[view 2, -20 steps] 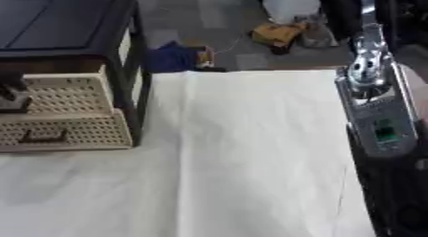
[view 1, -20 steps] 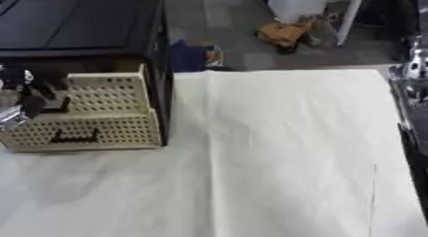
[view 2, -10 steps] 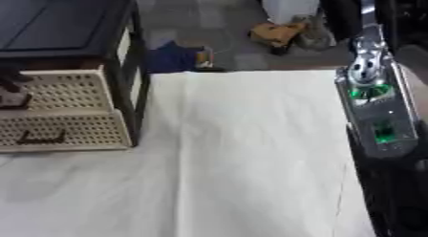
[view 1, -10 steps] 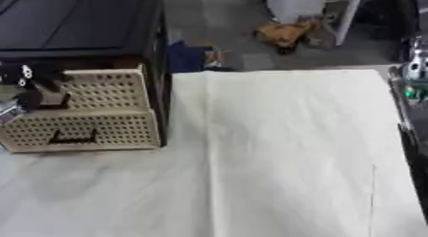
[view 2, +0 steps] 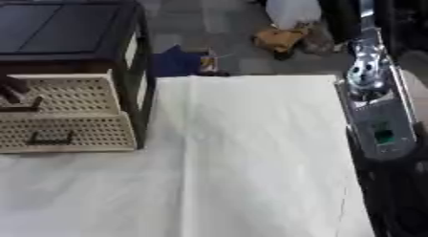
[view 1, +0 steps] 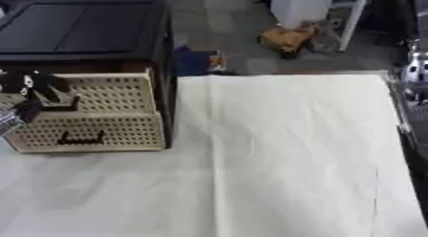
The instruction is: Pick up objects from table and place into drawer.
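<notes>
My left hand (view 1: 29, 90) is in front of the upper drawer (view 1: 104, 90) of the cream perforated drawer unit, at that drawer's left end, because that drawer is still all but shut and is where things are meant to go. Its dark fingers (view 1: 46, 85) point nearly level toward the drawer, but I cannot tell whether they are curled round anything or slack (they are a dark tangle against the drawer front), and I can make out no object in them. The lower drawer (view 1: 88, 133), just below, is shut, its dark handle (view 1: 80, 137) facing me. Both drawers sit in a black cabinet (view 1: 83, 28), whose right wall stands just beside the drawer fronts.

No loose object shows on the table to the right of the cabinet, so I judge the picking is mostly done. My right hand, silver and black, lies far right of the cabinet.

The table wears a pale cream cloth (view 1: 276, 155) with a lengthwise fold. Beyond the cabinet's far corner is grey floor with a blue item (view 2: 180, 61) and a brownish bundle (view 1: 286, 37)
</notes>
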